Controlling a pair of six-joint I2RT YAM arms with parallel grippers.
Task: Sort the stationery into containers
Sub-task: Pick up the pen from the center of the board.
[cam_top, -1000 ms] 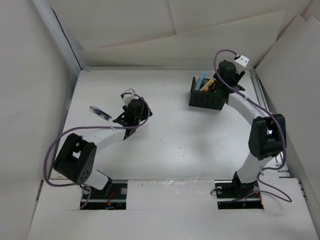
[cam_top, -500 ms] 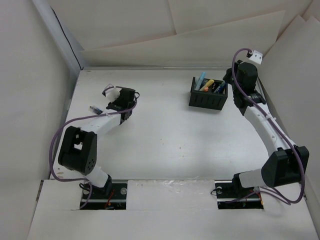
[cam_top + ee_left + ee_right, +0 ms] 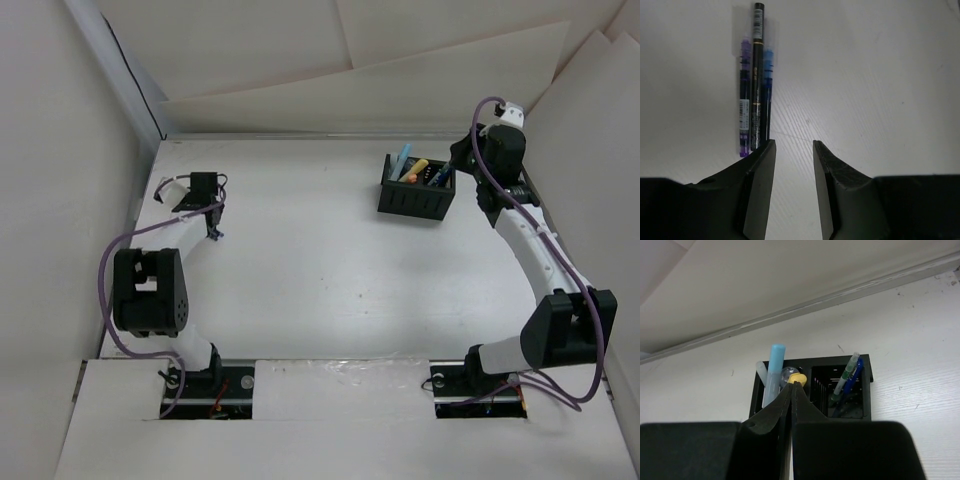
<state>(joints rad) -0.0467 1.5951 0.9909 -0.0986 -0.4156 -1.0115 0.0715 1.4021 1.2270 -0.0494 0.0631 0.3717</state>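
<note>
The left end effector (image 3: 793,143) hangs released over the tabletop (image 3: 880,75), jaws apart with nothing between them. Three pens lie loose at 11 o'clock from its fingertips, packed side by side and touching: a purple pen (image 3: 744,100), a dark pen (image 3: 757,75) and a blue pen (image 3: 767,90). In the overhead view this spot is at 9 o'clock on the tabletop, well apart from the organizer (image 3: 412,203) at 1 o'clock, which already holds several pens. The step in hand looks like picking one pen from this bundle. To do it well, shift toward 11 o'clock so the jaws straddle a pen across its width. Starting with an outer pen, probably the blue one, should help avoid dragging its neighbours. The right end effector (image 3: 792,385) is clenched, apparently empty, just short of the organizer.
</note>
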